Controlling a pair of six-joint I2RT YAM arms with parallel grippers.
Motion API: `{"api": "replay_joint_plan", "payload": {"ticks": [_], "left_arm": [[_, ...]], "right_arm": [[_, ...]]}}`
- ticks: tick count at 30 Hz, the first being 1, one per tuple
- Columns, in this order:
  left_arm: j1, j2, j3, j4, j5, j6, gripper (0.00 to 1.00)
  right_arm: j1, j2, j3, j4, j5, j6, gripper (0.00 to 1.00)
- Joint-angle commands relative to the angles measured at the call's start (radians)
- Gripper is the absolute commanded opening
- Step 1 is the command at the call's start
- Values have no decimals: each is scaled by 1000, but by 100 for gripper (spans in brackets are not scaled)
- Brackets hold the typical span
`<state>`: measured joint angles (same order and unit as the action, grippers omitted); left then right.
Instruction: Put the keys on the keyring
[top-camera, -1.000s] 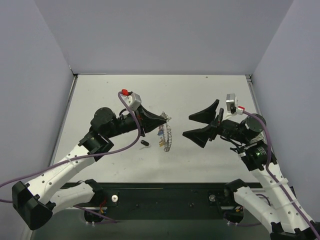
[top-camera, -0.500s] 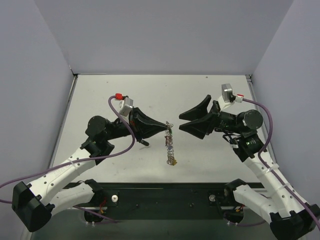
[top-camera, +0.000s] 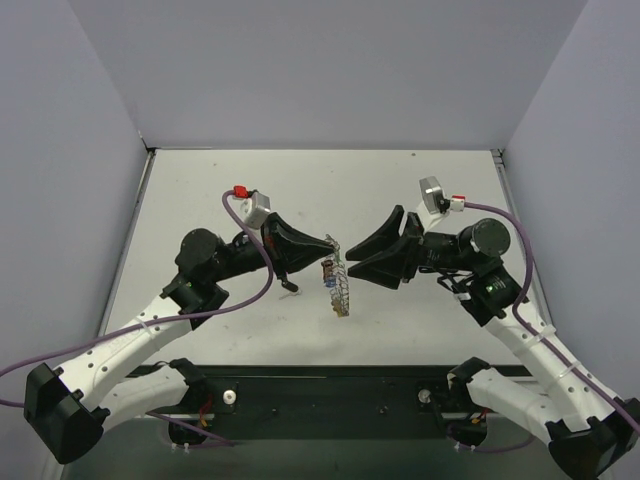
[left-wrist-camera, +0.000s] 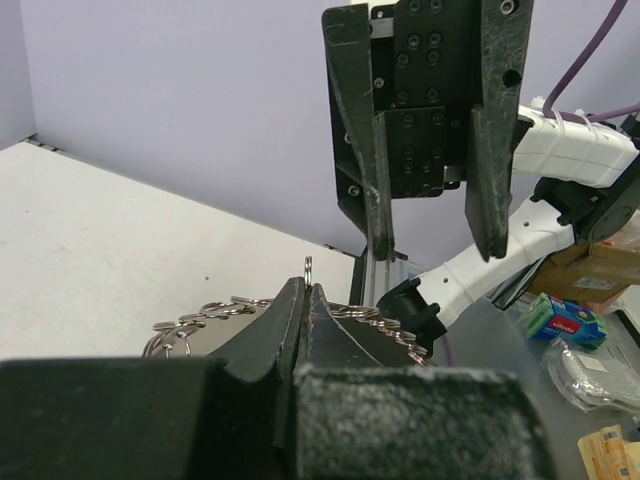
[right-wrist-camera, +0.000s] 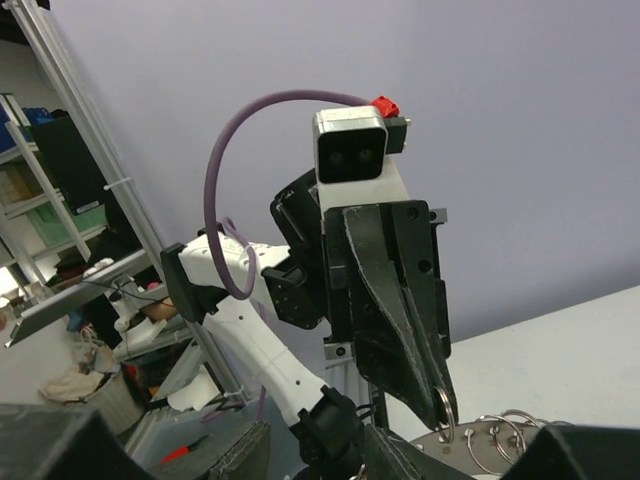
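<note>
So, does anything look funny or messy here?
Nothing looks broken or spilled. The keyring hangs tilted, pinched at its top by the left gripper. One small dark piece lies alone on the table beside it, on the left arm's side; I can't tell what it is.

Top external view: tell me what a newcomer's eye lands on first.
The two arms meet nose to nose over the middle of the table. The left gripper is shut on the top of the keyring, which dangles below its tip as a silvery, chain-like cluster. Facing it from the other side, the right gripper is open, its tips close to the hanging keyring without gripping it.
</note>
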<state>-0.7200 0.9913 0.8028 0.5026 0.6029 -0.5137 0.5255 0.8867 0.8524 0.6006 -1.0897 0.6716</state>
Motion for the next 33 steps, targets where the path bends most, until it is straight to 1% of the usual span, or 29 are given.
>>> {"api": "replay_joint_plan", "payload": {"ticks": [1, 9, 15, 22, 29, 33], "left_arm": [[1, -22, 33, 111, 12, -9, 0], [1, -8, 16, 198, 72, -51, 0], [-1, 7, 18, 220, 92, -66, 0], [-7, 18, 13, 232, 94, -71, 0], [-18, 30, 15, 251, 97, -75, 0], [-22, 32, 15, 252, 98, -75, 0]], "right_arm": [[5, 8, 37, -36, -6, -90, 41], [5, 18, 37, -85, 60, -138, 33], [8, 29, 30, -39, 82, -116, 27], [21, 40, 16, 76, 70, -60, 20], [39, 69, 22, 87, 73, -52, 15], [45, 78, 23, 87, 80, -53, 13]]}}
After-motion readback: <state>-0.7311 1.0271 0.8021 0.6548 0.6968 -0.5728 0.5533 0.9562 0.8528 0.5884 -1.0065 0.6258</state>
